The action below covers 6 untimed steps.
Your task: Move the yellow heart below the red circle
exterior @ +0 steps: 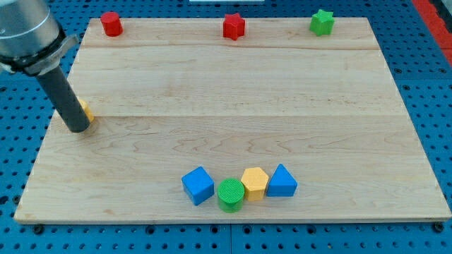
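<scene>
Yellow shows only as a sliver: the heart (85,109) sits mostly hidden behind my tip (79,130), touching it on the tip's right, well below the red circle (111,23) and a little to that circle's left. No claw exists on this rig, so nothing is held; the rod can only shove.

Risks, as I judge them: the heart lies near the tabletop (233,106) edge, and a push angled away from the circle could send it off onto the blue pegboard (21,162). An off-centre shove could make it spin and slip round the rod. Pushing too far up could knock the circle itself off (it already sits at the far edge).

Pale wood planks, smooth and flat, make the surface; other blocks lie well apart from the circle, and blue perforated board surrounds everything.
</scene>
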Each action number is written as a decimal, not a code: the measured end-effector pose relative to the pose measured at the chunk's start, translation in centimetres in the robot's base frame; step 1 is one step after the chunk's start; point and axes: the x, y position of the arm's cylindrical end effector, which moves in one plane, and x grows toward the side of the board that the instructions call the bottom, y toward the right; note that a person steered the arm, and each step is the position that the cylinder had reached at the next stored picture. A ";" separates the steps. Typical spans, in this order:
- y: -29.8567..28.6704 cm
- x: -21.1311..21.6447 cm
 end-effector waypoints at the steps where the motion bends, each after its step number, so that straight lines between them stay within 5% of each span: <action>1: 1.5 1.7; 2: -2.7 3.0; 4: -2.1 -4.0; 6: -2.9 0.2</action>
